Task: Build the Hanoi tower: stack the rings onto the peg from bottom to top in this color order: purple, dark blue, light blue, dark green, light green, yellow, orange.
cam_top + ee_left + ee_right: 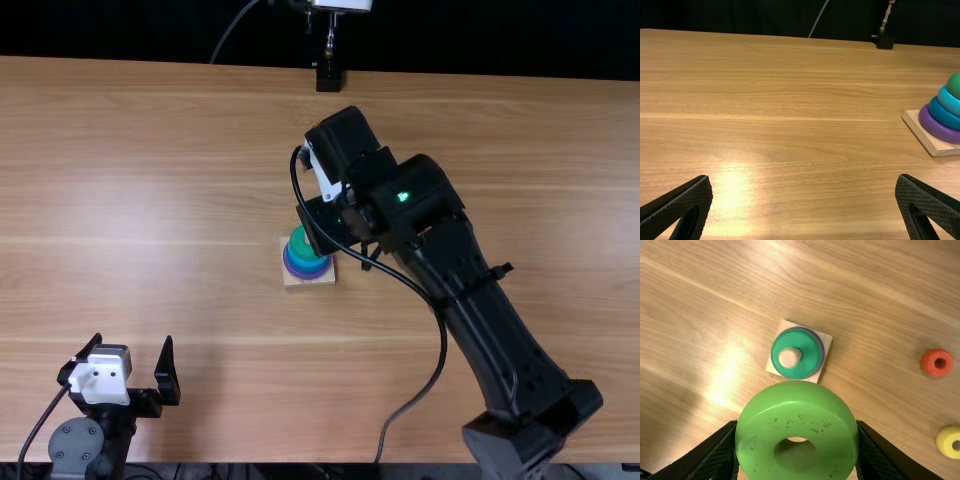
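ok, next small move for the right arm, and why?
Probably shift the right gripper sideways until the light green round ring it grips lines up over the pale wooden peg. The peg's top ring is dark green, so light green is due, but the peg shows beyond the held ring's rim.

I see a square light wooden base (297, 281) with an upright round wooden peg (790, 358), carrying a purple ring (935, 126), dark blue ring (943, 116), light blue ring (948, 102) and dark green ring (954, 85), bottom to top. Light green ring (796, 407), glossy, dark-speckled: held off the table. Red-orange ring (928, 363) and yellow ring (945, 441) lie flat on the table, apart.
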`<move>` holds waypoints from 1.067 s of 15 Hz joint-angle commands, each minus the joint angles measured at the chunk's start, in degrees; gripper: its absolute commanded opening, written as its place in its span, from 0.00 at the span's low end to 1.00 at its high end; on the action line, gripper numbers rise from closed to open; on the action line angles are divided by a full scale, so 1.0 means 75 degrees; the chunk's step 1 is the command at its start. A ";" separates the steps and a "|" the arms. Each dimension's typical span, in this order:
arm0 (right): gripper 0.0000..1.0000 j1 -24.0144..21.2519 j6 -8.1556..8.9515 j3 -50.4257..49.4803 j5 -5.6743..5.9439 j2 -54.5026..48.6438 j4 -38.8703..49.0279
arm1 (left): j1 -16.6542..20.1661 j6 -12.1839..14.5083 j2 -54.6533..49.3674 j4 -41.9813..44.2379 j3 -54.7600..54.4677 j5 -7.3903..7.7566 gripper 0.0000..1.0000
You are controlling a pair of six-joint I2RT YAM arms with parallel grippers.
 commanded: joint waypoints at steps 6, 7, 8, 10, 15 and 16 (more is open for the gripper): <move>0.00 0.0063 -0.0013 0.0430 0.0052 0.0744 0.0120 | 0.0040 0.0107 -0.0089 -0.0601 -0.0800 0.0096 1.00; 0.00 0.0063 -0.0013 0.0454 0.0066 0.0767 0.0134 | 0.0040 0.0107 -0.0089 -0.0601 -0.0800 0.0096 1.00; 0.00 0.0063 -0.0013 0.0629 0.0052 0.0802 0.0134 | 0.0040 0.0107 -0.0089 -0.0601 -0.0800 0.0096 1.00; 0.00 0.0075 -0.0013 0.0840 0.0052 0.1072 0.0134 | 0.0040 0.0107 -0.0089 -0.0601 -0.0800 0.0096 1.00; 0.00 0.0332 0.0001 0.0981 0.0052 0.1177 0.0120 | 0.0040 0.0107 -0.0089 -0.0601 -0.0800 0.0096 1.00; 0.00 0.0332 0.0015 0.0969 0.0066 0.1177 0.0120 | 0.0040 0.0107 -0.0089 -0.0601 -0.0800 0.0096 1.00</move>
